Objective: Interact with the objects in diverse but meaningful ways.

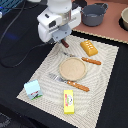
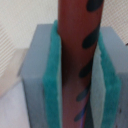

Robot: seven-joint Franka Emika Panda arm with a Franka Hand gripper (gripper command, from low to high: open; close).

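Observation:
My gripper (image 1: 64,40) hangs over the far edge of the placemat, shut on the brown sausage (image 1: 65,44), whose tip pokes out below the fingers. In the wrist view the sausage (image 2: 77,30), reddish brown with dark marks, is clamped between the teal pads (image 2: 52,75) of the gripper (image 2: 80,82). An orange-yellow ridged block (image 1: 90,47) lies to the exterior view's right of the gripper. The white carton (image 1: 33,89) with green-blue sides stands at the mat's near left corner. The bright yellow box (image 1: 68,101) lies flat at the mat's near edge.
A tan plate (image 1: 73,68) sits mid-mat on the woven placemat (image 1: 102,82). An orange-handled knife (image 1: 91,61) lies behind it and a fork (image 1: 70,82) in front. A grey pot (image 1: 94,14) and a bowl (image 1: 124,19) stand on the far counter.

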